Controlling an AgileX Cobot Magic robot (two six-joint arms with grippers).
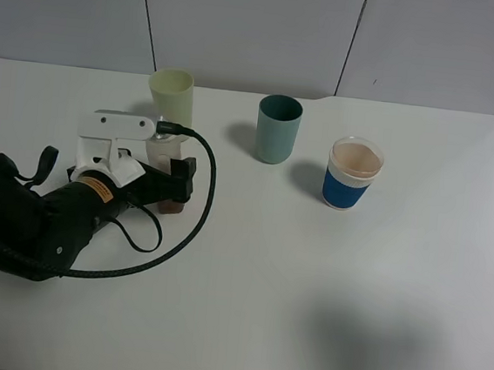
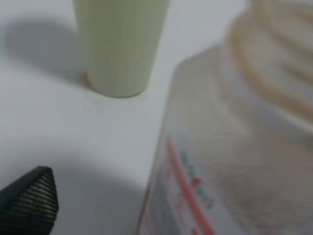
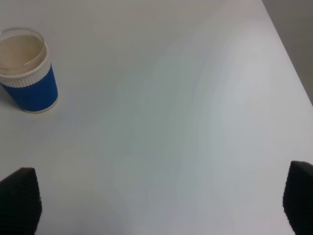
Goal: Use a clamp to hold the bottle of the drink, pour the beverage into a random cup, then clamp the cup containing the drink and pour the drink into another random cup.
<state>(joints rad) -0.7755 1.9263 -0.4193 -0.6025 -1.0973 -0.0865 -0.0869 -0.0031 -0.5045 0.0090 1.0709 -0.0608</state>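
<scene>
The bottle [image 2: 220, 147], clear with a pink-red label and a wide pale mouth, fills the left wrist view. One dark fingertip [image 2: 29, 200] stands apart from it. In the high view my left gripper [image 1: 174, 183] is open around the bottle [image 1: 165, 149], which the arm mostly hides. The blue-banded whitish cup [image 1: 352, 173] has a tan inside and stands right of the teal cup [image 1: 278, 128]. My right gripper [image 3: 159, 205] is open and empty. It hovers over bare table, with the blue-banded cup [image 3: 28, 73] off to one side. The right arm is out of the high view.
A pale yellow-green cup [image 1: 171, 95] stands just behind the bottle, also close in the left wrist view [image 2: 120, 44]. A black cable [image 1: 195, 224] loops from the left arm over the white table [image 1: 309, 270]. A shadow lies on the table's near right.
</scene>
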